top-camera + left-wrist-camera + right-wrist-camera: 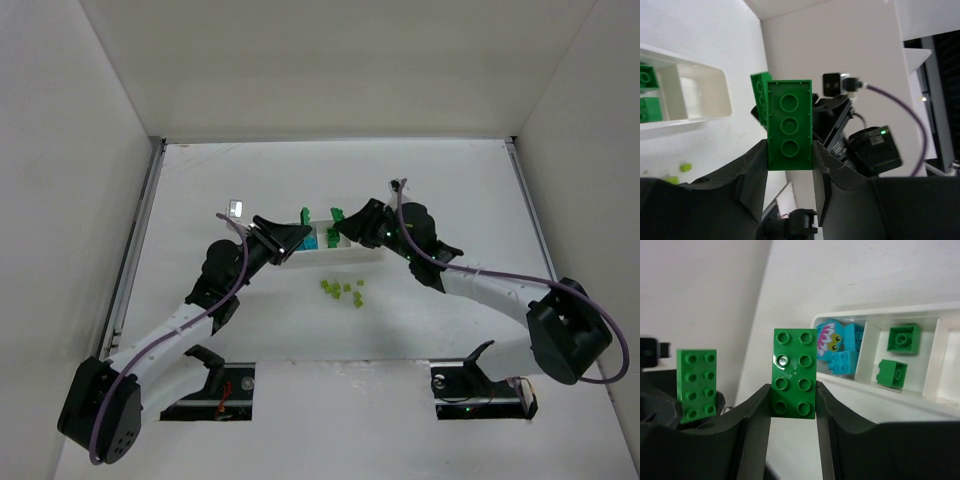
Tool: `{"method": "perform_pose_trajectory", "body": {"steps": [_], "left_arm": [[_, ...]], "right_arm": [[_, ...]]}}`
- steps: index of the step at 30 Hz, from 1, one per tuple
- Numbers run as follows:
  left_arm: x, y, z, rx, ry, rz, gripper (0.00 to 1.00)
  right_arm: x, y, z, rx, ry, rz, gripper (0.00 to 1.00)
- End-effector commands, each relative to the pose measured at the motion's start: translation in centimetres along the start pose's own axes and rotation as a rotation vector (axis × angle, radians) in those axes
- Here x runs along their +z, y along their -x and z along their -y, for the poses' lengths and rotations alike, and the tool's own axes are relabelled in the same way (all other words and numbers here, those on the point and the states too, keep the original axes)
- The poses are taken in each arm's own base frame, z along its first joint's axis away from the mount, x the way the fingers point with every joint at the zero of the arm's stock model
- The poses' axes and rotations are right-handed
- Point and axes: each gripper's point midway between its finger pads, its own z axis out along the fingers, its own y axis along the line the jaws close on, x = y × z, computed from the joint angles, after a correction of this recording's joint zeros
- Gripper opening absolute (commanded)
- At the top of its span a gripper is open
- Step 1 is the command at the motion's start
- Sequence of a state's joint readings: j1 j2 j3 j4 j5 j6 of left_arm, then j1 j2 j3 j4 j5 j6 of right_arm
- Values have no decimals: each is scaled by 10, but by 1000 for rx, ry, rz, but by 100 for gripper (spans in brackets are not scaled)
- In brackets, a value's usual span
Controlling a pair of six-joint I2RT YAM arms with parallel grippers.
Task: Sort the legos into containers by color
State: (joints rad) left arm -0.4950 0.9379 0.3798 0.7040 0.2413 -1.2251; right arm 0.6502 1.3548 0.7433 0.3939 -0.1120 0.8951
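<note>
Green bricks, one per arm. Left gripper (789,150) pinches a long brick (789,120) above the tray's (350,253) left end, mid-table. Right gripper (792,390) clamps a second brick (794,372) over its middle. Greens belong in the middle cell (922,352). I'd move one arm at a time: centre over that cell, lower, release. Yellow bits (342,291) lie toward the near edge.

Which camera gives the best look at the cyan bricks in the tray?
The right wrist view: the cyan bricks lie close and clear in the end compartment of the tray, one printed with a flower. The top external view shows only a small cyan patch. The left wrist view misses them.
</note>
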Motion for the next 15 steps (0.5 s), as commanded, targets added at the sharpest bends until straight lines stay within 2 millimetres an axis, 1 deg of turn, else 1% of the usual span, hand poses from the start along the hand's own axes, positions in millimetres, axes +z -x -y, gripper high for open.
{"method": "perform_pose_trajectory", "body": {"steps": [1,5,11,15], "left_arm": [[-4,4,-10,122,62,12,17],[-7,6,-16,208,112,21,17],[-11,7,-23,260,153,20,17],[-9,7,-28,259,162,14,17]], "right_arm": [[17,6,16,-162,-146,8,37],[33,1,30,-226,-231,-21,37],[49,-10,49,-293,-335,-92,38],[54,-15,53,-299,-345,-109,40]]}}
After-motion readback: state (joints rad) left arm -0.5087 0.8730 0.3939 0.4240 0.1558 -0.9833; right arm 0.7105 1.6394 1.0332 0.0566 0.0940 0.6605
